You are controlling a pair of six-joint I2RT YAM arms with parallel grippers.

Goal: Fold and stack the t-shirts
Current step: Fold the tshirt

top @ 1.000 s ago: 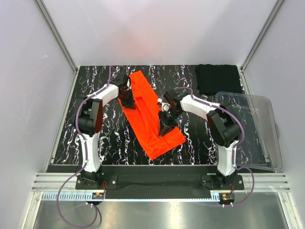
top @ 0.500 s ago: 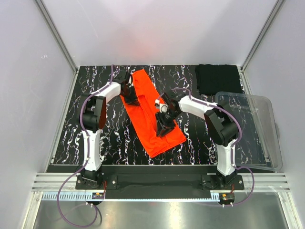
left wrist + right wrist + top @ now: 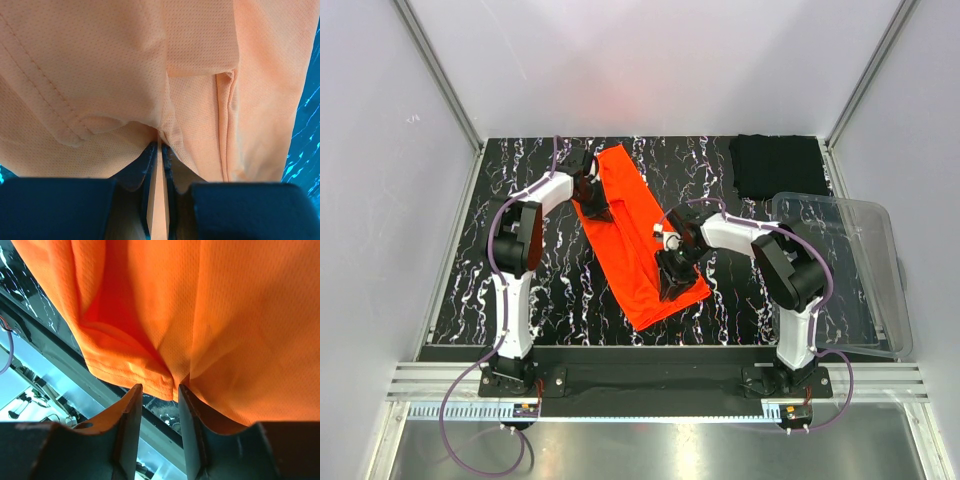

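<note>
The orange-red t-shirt (image 3: pixel 630 235) lies on the black marbled table as a long folded strip, running from far centre to near centre. My left gripper (image 3: pixel 592 203) is at its far left edge, jaws shut on a fold of the cloth (image 3: pixel 150 60); its fingertips (image 3: pixel 160 146) pinch a thin layer. My right gripper (image 3: pixel 671 283) is at the strip's near right edge. Its jaws (image 3: pixel 157 387) stand apart, with the shirt's hem (image 3: pixel 150 375) at the tips and table showing between them. The black t-shirt (image 3: pixel 775 165) lies folded at the far right.
A clear plastic bin (image 3: pixel 865 265) lies at the right side of the table, nearer than the black shirt. Grey walls stand on three sides. The table's front rail (image 3: pixel 640 355) runs just in front of the shirt's near end.
My right gripper has moved toward the near right, down along the shirt's right edge. My left gripper shifted slightly farther back early on, then stayed put.
</note>
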